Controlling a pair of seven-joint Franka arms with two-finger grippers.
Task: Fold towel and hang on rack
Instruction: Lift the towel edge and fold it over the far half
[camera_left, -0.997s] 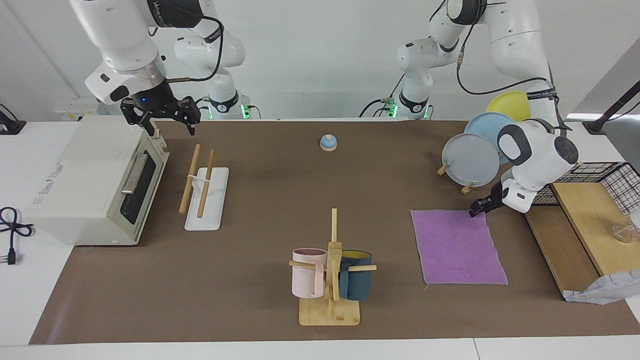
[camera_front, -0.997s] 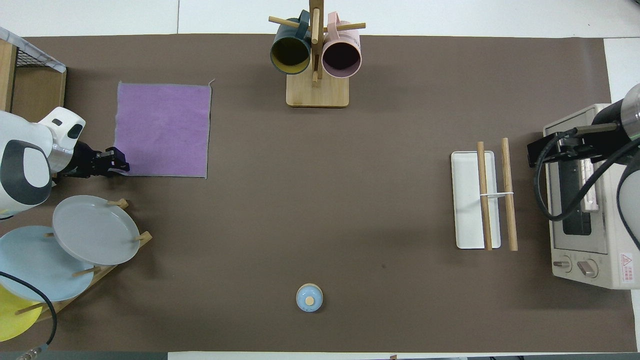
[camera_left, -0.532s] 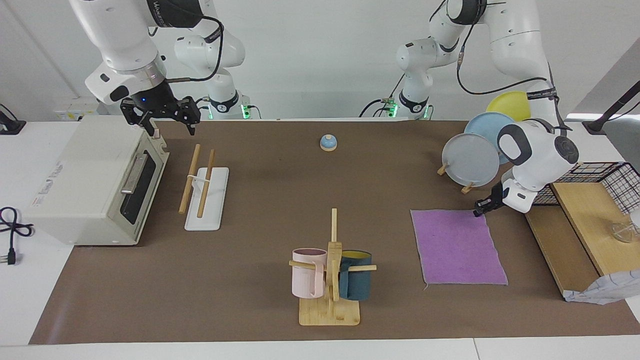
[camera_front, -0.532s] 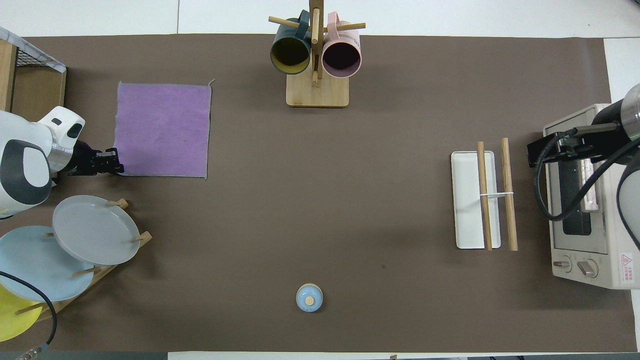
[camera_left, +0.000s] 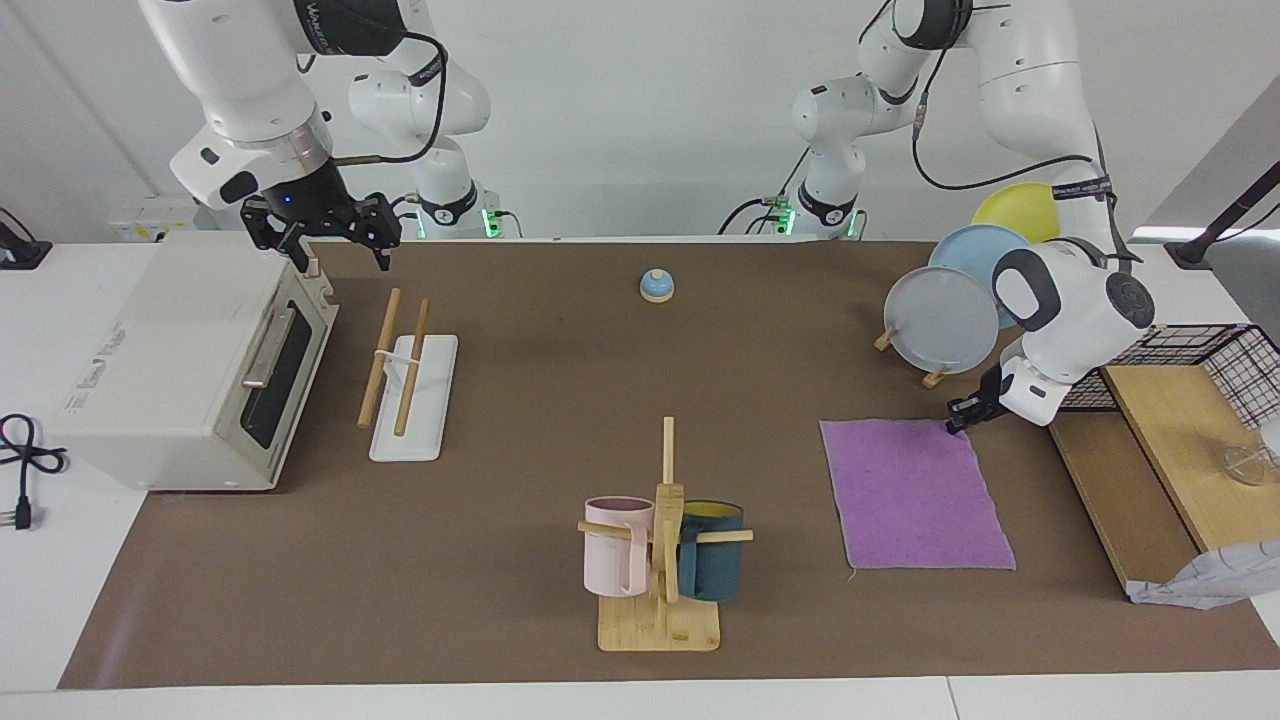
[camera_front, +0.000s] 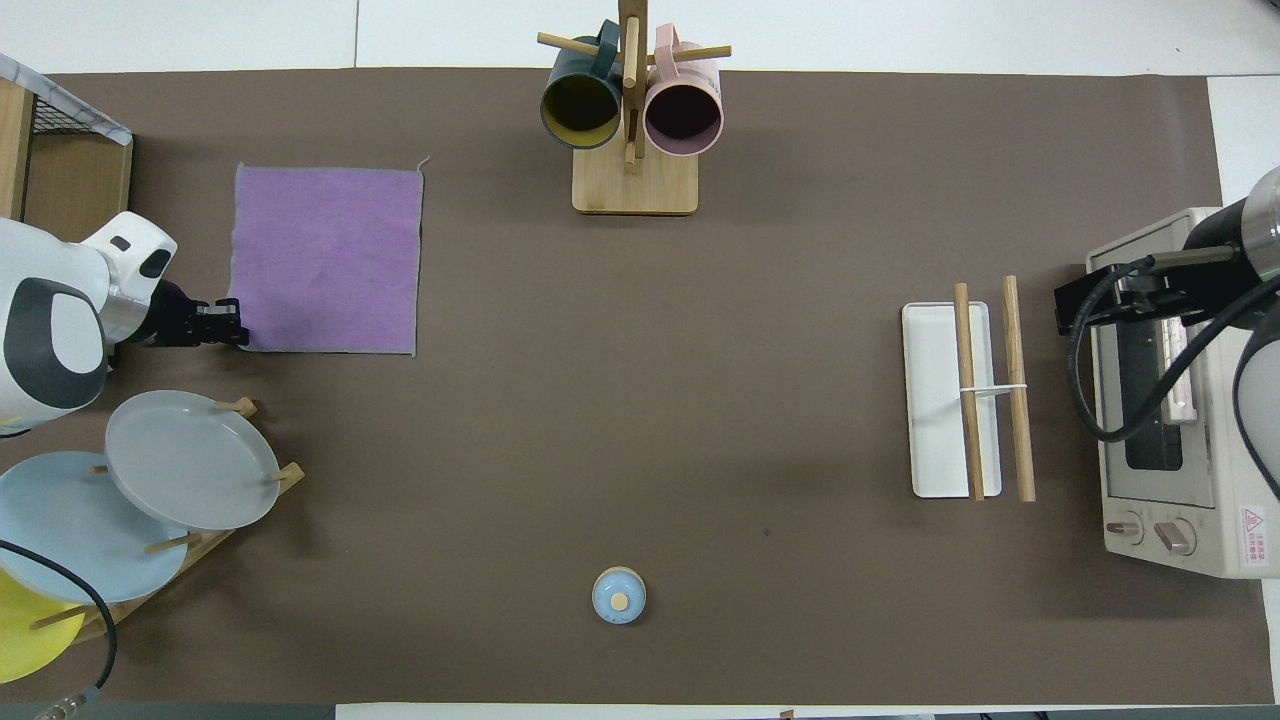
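We see the towel (camera_left: 915, 494) lying flat, purple face up, on the brown mat (camera_left: 540, 400) toward the left arm's end of the table. The left gripper (camera_left: 958, 419) sits low at the towel's corner nearest the robots and nearest that arm's side; its fingers are closed, pinched at that corner, though we cannot tell how much cloth lies between them. In the overhead view the same gripper (camera_front: 232, 330) meets the towel's (camera_front: 325, 260) edge at that corner.

The right gripper (camera_left: 322, 226) hangs in the air with its fingers spread apart, holding nothing, over the edge of the oven (camera_left: 190, 360) nearest the table's middle. The rack (camera_left: 405, 380), two wooden rods on a white base, stands on the mat just below and beside those fingers, between the oven and the table's middle, well apart from the towel.

The mug tree (camera_left: 662, 545) stands between rack and towel, farther from the robots. The plate stand (camera_left: 950, 300) is just beside the left gripper, nearer the robots.
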